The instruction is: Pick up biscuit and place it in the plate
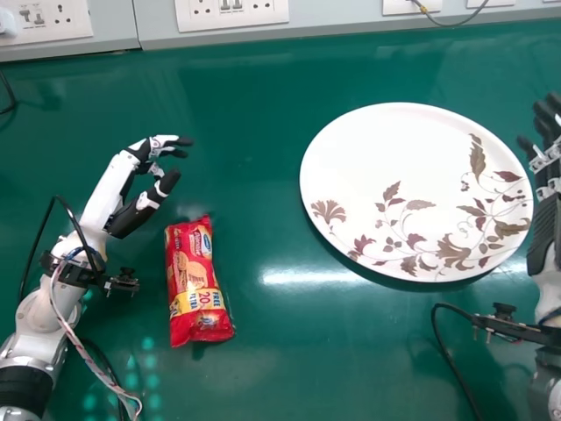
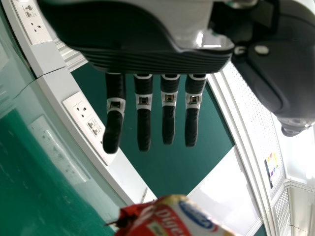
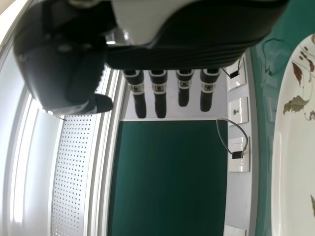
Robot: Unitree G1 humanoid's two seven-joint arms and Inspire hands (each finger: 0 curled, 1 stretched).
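Note:
In the head view my left hand (image 1: 145, 203) is open above the green table, up and to the left of the red biscuit packet (image 1: 190, 279), not touching it. The packet lies flat, its long side pointing away from me. A white plate with brown leaf patterns (image 1: 386, 167) stands to the right of the packet. My right hand (image 1: 548, 175) is open at the right edge, beside the plate. In the left wrist view the left hand (image 2: 168, 105) has half-bent fingers, with the packet (image 2: 172, 220) near it. The right wrist view has the right hand (image 3: 160, 98) with straight fingers and the plate (image 3: 290, 162).
Wall sockets (image 1: 232, 10) line the back edge of the green table (image 1: 254, 79). Cables hang from both wrists, the left one (image 1: 88, 351) running over the table's near left part. A small camera mount (image 1: 504, 323) juts from the right wrist near the plate.

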